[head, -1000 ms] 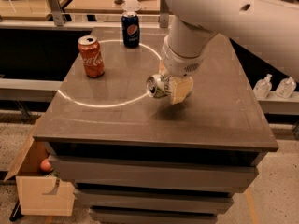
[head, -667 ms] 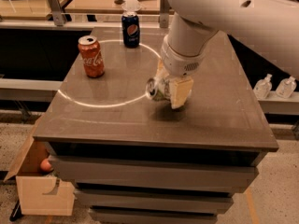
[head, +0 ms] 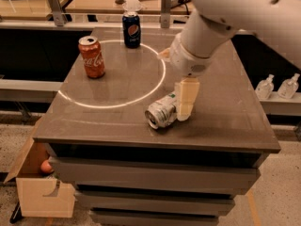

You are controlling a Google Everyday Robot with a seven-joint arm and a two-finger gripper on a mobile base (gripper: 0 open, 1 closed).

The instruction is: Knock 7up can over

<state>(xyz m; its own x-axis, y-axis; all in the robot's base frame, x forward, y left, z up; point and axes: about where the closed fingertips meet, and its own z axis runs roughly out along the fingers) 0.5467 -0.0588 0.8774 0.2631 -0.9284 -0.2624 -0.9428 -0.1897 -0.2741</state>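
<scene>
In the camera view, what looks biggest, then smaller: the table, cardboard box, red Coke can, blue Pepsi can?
1. table
2. cardboard box
3. Coke can
4. Pepsi can, though it sits farther back, so the two cans may really match.
The gripper is beside the 7up can lying on its side.

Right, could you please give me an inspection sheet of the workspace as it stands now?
Surface: dark table top with a ring of light on it.
Job's things: 7up can lies on its side near the front edge.
Clutter: Coca-Cola can and Pepsi can, both upright, towards the back.
Grippers: gripper low over the table, close against the 7up can.
Cables: nothing seen.
Surroundings: open cardboard box on the floor by the table's front corner; two clear bottles on a ledge beyond the right side.
</scene>
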